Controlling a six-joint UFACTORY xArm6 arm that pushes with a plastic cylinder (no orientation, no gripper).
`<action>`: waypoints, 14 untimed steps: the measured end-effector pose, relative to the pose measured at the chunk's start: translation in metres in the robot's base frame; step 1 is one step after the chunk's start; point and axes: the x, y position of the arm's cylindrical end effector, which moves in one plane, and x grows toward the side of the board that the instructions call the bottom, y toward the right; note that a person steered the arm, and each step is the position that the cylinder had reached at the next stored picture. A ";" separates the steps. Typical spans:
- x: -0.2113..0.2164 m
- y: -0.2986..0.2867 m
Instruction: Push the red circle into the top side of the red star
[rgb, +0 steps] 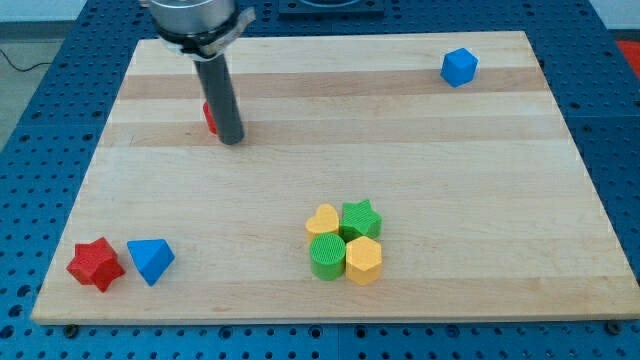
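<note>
The red circle (209, 117) lies near the view's top left, mostly hidden behind my rod; only its left edge shows. My tip (232, 139) rests on the board right against the circle's right side. The red star (95, 264) lies at the view's bottom left corner, far below and to the left of the circle and the tip.
A blue triangle-like block (151, 260) lies just right of the red star. A cluster at bottom centre holds a yellow heart (323, 220), a green star (360, 217), a green cylinder (326, 257) and a yellow hexagon (363, 260). A blue hexagon-like block (459, 67) lies at the top right.
</note>
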 end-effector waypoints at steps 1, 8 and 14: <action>-0.010 0.036; -0.053 -0.023; 0.049 -0.150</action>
